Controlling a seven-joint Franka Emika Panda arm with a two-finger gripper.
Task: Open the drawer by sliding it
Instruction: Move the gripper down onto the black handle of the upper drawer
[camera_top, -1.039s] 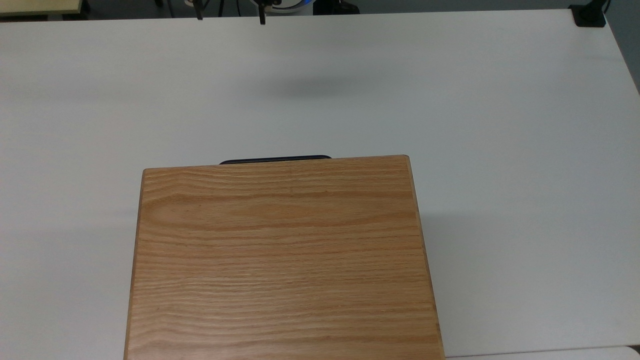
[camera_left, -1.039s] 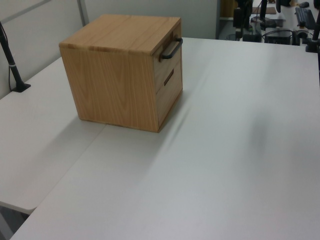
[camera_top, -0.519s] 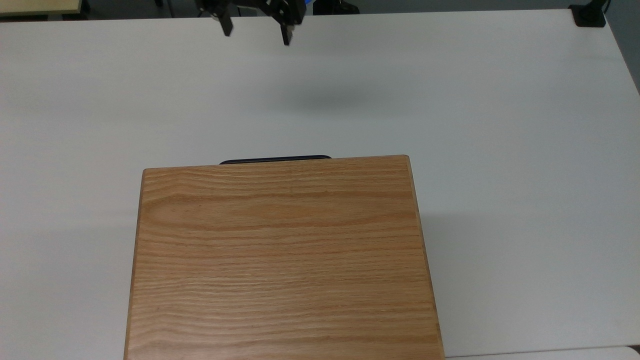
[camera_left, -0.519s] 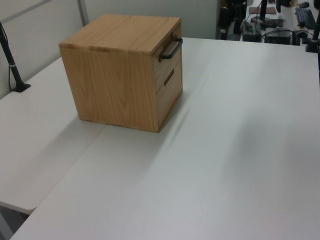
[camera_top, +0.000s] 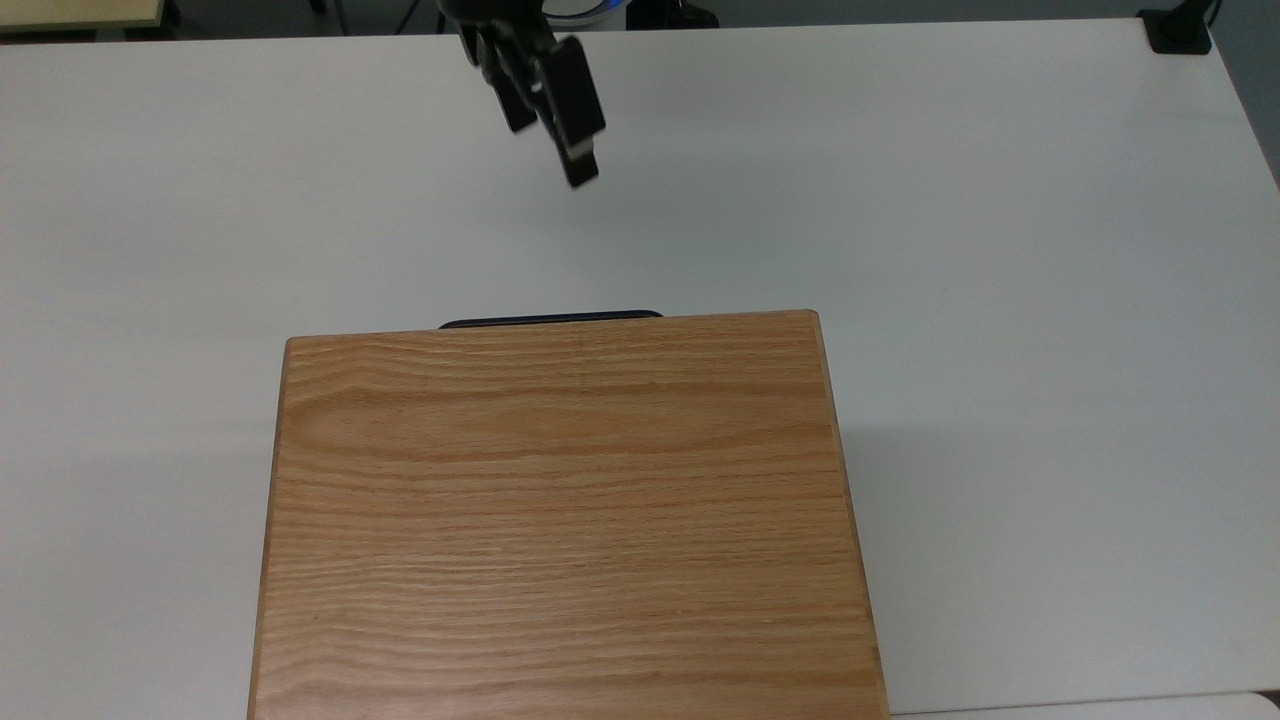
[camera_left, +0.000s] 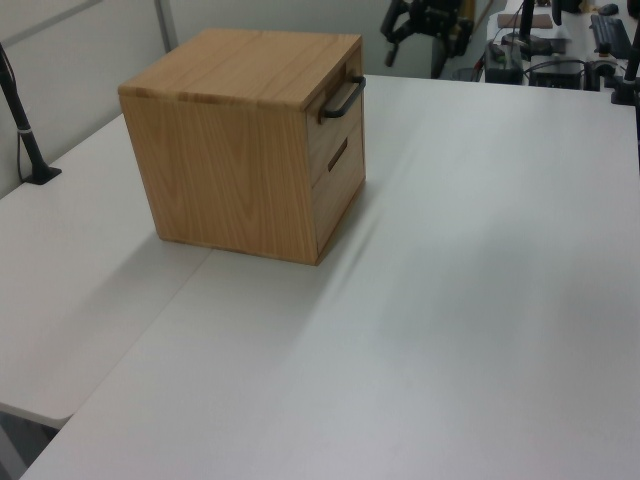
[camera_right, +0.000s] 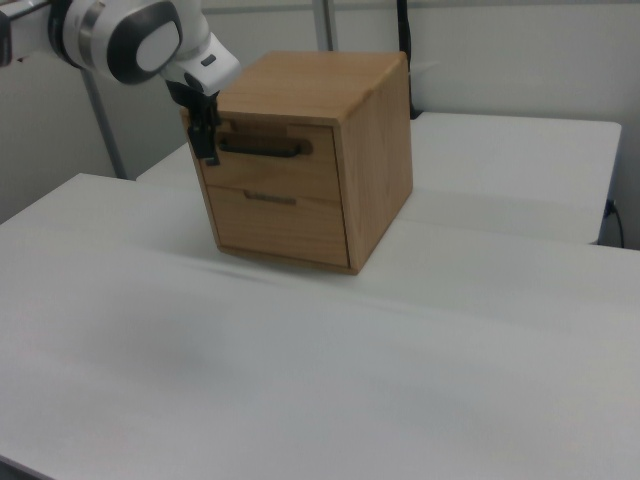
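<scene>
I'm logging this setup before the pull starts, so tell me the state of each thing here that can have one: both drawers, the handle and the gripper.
drawer: shut, front flush with the cabinet.
black bar handle: free, nothing gripping it.
lower drawer: shut.
gripper: in the air over the white table, apart from the handle, holding nothing.
cabinet: upright on the table, nothing on its top.
</scene>
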